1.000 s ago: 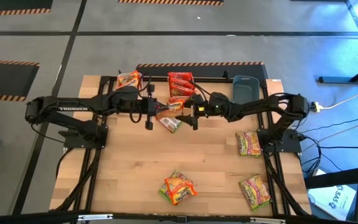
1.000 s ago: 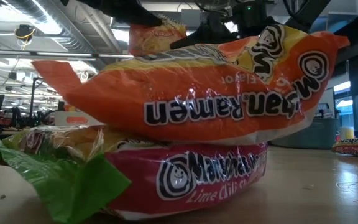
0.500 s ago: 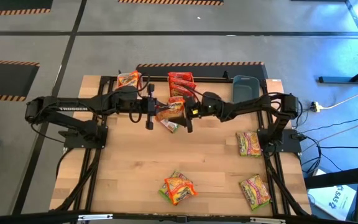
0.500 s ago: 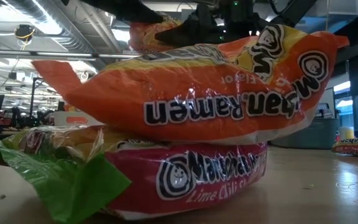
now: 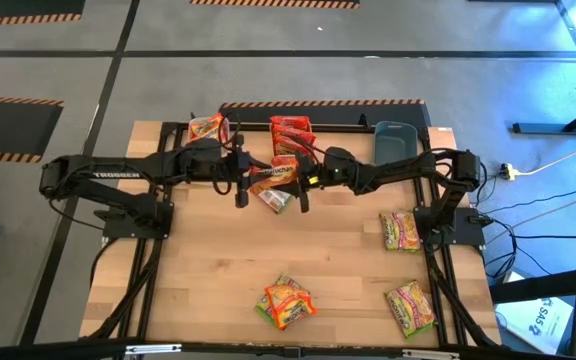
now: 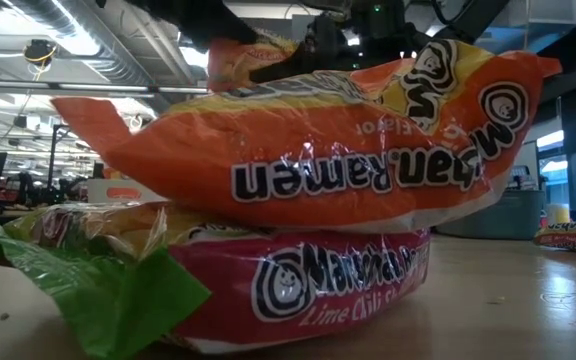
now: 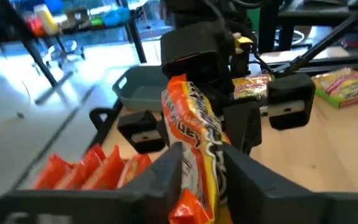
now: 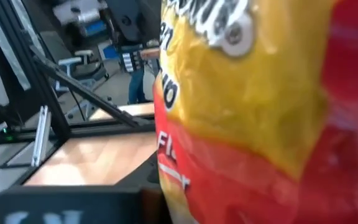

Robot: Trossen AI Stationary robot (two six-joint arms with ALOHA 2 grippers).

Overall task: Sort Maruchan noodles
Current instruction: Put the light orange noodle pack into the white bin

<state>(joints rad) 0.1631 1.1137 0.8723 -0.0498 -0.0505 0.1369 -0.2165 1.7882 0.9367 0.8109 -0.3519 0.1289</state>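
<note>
In the low view, an orange ramen packet [image 6: 308, 140] lying on top of a pile is showing its lettering upside down: "Ramen" is reading clearly, with the brand word before it partly cut off and a smaller word that seems to be "Flavor" above it. The red packet [image 6: 298, 285] beneath it is carrying the round smiling-face logo, the brand name "Maruchan" only partly legible, and "Lime Chili" in small type below. From above, the left arm [image 5: 118, 177] is bearing white letters reading "TROSSEN".
</note>
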